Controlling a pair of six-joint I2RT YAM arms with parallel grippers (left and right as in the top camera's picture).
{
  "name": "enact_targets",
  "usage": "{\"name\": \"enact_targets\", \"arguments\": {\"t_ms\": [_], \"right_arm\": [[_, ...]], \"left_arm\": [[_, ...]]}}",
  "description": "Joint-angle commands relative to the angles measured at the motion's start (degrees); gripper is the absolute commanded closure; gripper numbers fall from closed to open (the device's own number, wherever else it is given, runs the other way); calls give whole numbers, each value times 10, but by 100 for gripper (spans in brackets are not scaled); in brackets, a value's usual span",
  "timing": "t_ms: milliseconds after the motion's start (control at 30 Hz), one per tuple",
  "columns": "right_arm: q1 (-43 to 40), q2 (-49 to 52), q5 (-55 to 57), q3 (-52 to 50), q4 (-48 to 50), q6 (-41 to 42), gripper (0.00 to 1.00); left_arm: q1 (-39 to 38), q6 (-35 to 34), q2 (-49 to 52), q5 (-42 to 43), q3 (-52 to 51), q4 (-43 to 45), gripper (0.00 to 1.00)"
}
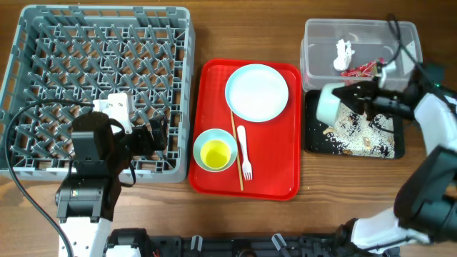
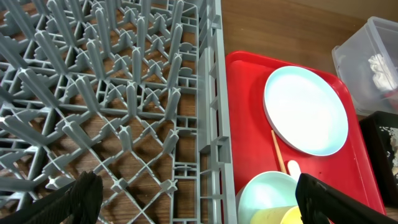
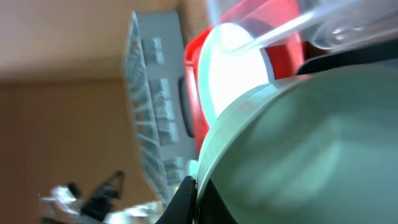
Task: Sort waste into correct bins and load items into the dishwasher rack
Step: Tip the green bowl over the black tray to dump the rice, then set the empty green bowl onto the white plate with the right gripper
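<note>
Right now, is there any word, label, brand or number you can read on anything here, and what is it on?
None: no text reads in any view.
Red wrapper in the clear tub: may carry print, too small to read.
Rack, red tray, plate and the bowl held in the right end effector: no markings visible.

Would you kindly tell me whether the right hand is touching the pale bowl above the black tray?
Touching. In the right wrist view a finger grips the bowl at its rim; overhead, the right hand holds it tilted over the black tray.
</note>
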Motion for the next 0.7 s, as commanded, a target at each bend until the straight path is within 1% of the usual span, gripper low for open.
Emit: {"name": "enact_targets", "arguments": {"t_ms": [0, 67, 133, 200, 333, 400, 467, 600, 667], "right_arm": [[89, -102, 147, 35, 14, -2, 96], [151, -133, 237, 36, 45, 21, 96], [224, -149, 330, 36, 82, 24, 96], [306, -146, 423, 35, 128, 5, 96], [422, -105, 550, 35, 183, -39, 96], [461, -61, 572, 35, 208, -63, 96], [480, -20, 571, 35, 223, -72, 96], [501, 55, 550, 35, 238, -71, 96], [504, 69, 534, 35, 239, -71, 95]], "left_arm": [[4, -5, 1, 5, 11, 4, 0], [4, -5, 1, 5, 11, 4, 0], [4, -5, 1, 5, 11, 4, 0], [4, -5, 1, 5, 11, 4, 0], [4, -5, 1, 5, 11, 4, 0], [4, -5, 1, 5, 11, 4, 0], [4, -5, 1, 5, 11, 4, 0], [4, -5, 1, 5, 11, 4, 0], [4, -5, 1, 5, 11, 4, 0]]}}
